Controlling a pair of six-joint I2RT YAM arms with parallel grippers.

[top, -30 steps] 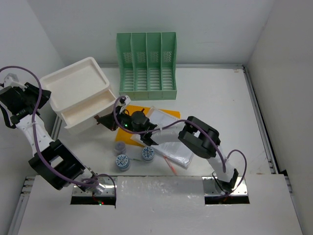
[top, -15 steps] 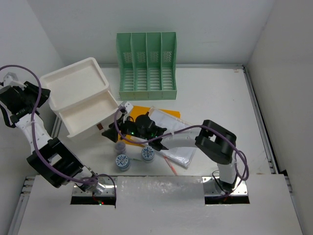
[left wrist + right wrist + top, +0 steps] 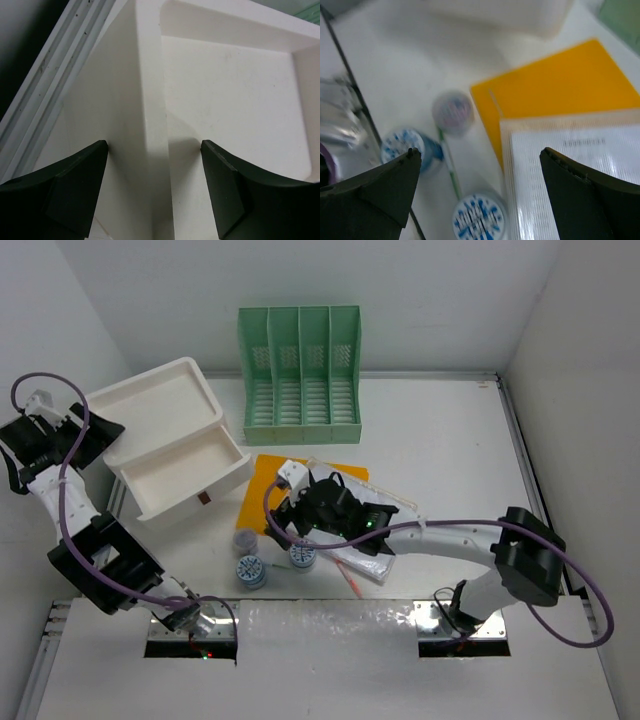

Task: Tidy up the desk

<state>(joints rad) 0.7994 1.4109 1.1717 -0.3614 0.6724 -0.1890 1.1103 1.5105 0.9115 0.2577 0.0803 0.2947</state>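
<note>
Desk [image 3: 440, 450] lies directly below the right gripper [image 3: 479, 150], which hovers over it with its fingers spread wide and nothing between them. Under that open span, resting on the white top, are an orange folder [image 3: 560, 90] and a printed sheet [image 3: 580, 170] overlapping the folder's near side. A pale-lidded tub [image 3: 452, 111] stands just off the folder's corner, a blue-patterned tub [image 3: 402, 145] sits close to one fingertip, and a second blue-patterned tub [image 3: 479, 217] is nearer the wrist. A thin green pen [image 3: 449, 170] lies among the three tubs. This wrist view is blurred, so finer detail cannot be told. Well away to the gripper's far left, the left gripper [image 3: 153, 145] also stands open, its two fingers on either side of the side wall of a white drawer box [image 3: 165, 425], with a gap visible on both sides. Outside one of its fingers the desk's silver rail [image 3: 50, 75] runs along the edge. The box's drawer [image 3: 190, 475] is pulled out toward the right gripper. Beyond the right gripper, at the back, stands a green file rack [image 3: 300, 375].
</note>
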